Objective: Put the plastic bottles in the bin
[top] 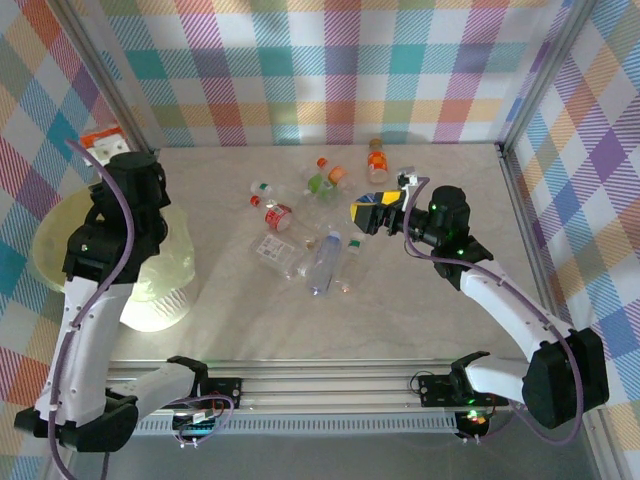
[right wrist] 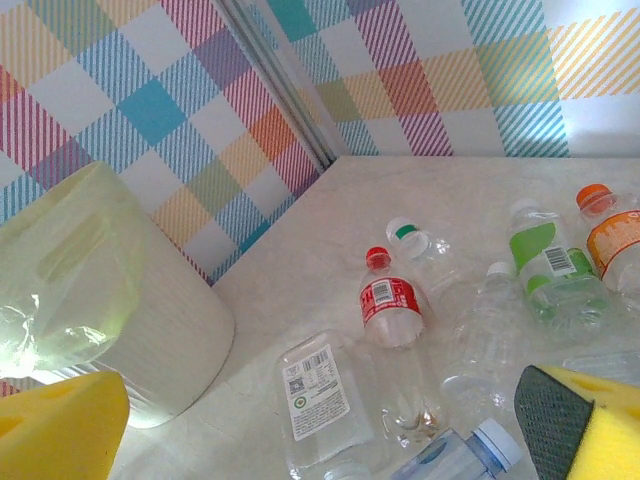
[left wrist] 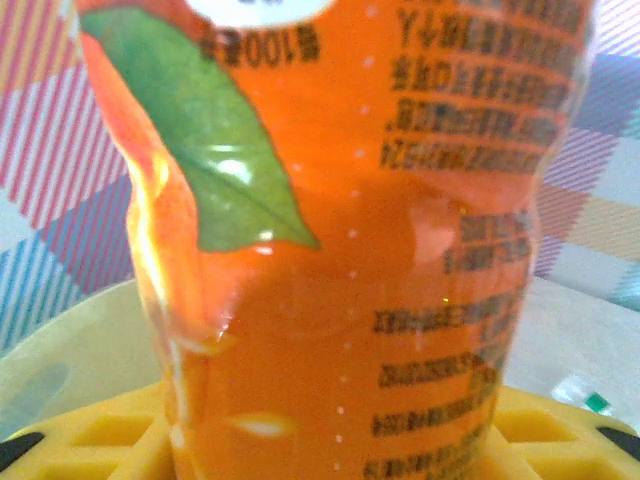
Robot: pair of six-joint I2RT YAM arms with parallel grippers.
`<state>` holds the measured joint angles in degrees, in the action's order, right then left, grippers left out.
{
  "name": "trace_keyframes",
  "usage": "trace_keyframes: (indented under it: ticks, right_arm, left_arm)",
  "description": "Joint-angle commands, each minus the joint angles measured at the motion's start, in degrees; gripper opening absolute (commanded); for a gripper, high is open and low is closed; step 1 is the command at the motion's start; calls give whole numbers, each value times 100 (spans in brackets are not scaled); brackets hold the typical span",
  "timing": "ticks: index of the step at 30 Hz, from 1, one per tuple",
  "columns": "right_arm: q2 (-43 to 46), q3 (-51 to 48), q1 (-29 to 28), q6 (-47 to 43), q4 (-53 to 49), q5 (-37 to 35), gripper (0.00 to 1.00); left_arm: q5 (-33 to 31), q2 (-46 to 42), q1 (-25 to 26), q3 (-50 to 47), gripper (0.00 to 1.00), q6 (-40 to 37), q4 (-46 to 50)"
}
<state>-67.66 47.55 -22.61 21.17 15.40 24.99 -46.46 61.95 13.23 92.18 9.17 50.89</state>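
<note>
Left gripper [left wrist: 320,445]: closed on an orange bottle [left wrist: 400,250], its yellow fingers [left wrist: 90,440] pressing either side of the bottle's lower body.
Orange bottle: upside down in the grip, with a green leaf print and dark lettering on its label; the pale rim of the bin [left wrist: 70,345] showed just behind and below it.
Right gripper [top: 372,212]: spread wide with nothing between its fingers, hovering above the right side of the loose bottles.
Loose bottles: lay scattered on the middle of the tabletop [top: 420,320], well apart from the bin.
Red-capped bottle [right wrist: 390,300]: on its side, with a red label.
White-labelled clear bottle [right wrist: 320,395]: on its side, just beside the red-capped one on the near side.
Blue-capped bottle [top: 325,262]: lay near the front of the cluster.
Green-labelled bottle [right wrist: 545,265]: on its side, farther right.
Orange-capped bottle [right wrist: 615,235]: beside the green-labelled one, toward the far wall.
Bin [top: 50,250]: stood at the left edge of the tabletop, under the left arm.
</note>
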Motion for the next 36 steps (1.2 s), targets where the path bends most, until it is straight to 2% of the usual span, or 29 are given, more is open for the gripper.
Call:
trace_keyframes:
  ticks: [1,2,6,10,12,19,31,36]
  right_arm:
    - [158,-5,-37,-192,123,134,100]
    - [156,15,-43,-165,64,100,100]
    - [115,111,-40,-80,-72,135,100]
    - [13,262,-39,18,-199,194,100]
    - [-33,335,-40,30,-287,136,100]
    - [-185,457,-44,92,-390,78,100]
    - [-269,448,-38,-70,-506,235,100]
    - [-335,475,-41,-74,-681,381,100]
  left_arm:
    - [515,-137,-723,-83,53,-96,-89]
    - [913,-163,-961,-127,54,-91,-104]
    - [1830,-73,-1706,-192,54,-62,111]
    - [3124,105,-2677,-402,54,32,274]
    - [3572,153,-2940,-552,54,-5,245]
    - [4058,-61,-2949,-1264,55,-311,-269]
    - [4018,-199,-2949,-1878,62,100,-361]
    - [4412,-130,-2950,-1956,63,107,-387]
